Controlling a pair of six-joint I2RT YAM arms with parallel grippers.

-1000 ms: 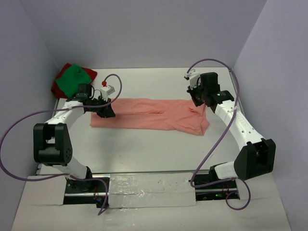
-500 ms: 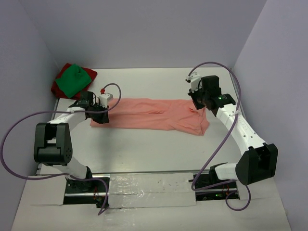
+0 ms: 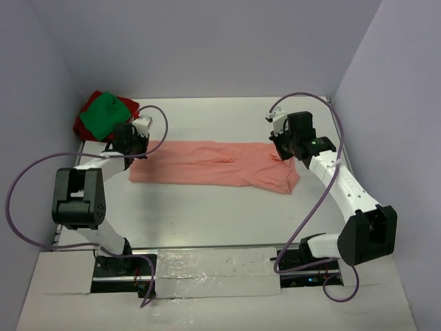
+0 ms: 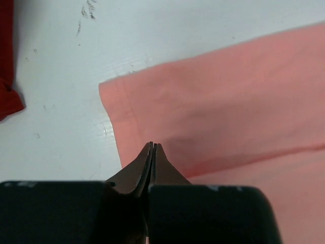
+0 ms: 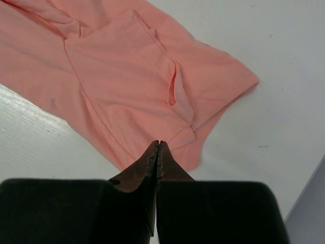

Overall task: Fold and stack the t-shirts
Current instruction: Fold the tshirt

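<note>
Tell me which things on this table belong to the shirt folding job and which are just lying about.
Part of the job:
- salmon-pink t-shirt, folded into a long band
- green t-shirt, far left corner
- dark red t-shirt, under the green one

Just there:
- purple cables, the arms' own wiring
- taped strip at the near edge

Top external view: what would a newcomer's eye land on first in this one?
The salmon-pink t-shirt stands out at once, laid as a long band across the middle of the white table. One arm reaches to each end of it, the left tool and the right tool both shut at the cloth's edge. In the far left corner, a bright green t-shirt lies on a dark red t-shirt.
</note>
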